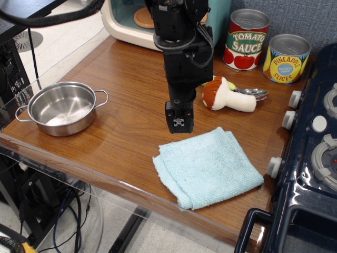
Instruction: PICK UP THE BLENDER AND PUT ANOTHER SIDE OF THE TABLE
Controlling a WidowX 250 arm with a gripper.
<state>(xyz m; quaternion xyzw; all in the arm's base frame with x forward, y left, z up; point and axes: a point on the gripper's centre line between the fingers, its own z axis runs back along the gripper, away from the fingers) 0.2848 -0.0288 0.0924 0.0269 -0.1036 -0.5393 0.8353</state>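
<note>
A soft toy mushroom (226, 96) with a reddish-brown cap and cream stem lies on its side on the brown wood-grain table (126, 79), toward the back right. My black gripper (179, 122) hangs over the table just left of and in front of the mushroom, above the far edge of the cloth. Its fingers look close together and hold nothing. The arm hides a little of the table behind it.
A light blue folded cloth (206, 166) lies at the front. A steel pot (63, 108) sits at the left. A spoon (253, 94) lies behind the mushroom. A tomato sauce can (246, 40) and pineapple can (287, 59) stand at the back right. A dark blue toy stove (310, 158) is at right.
</note>
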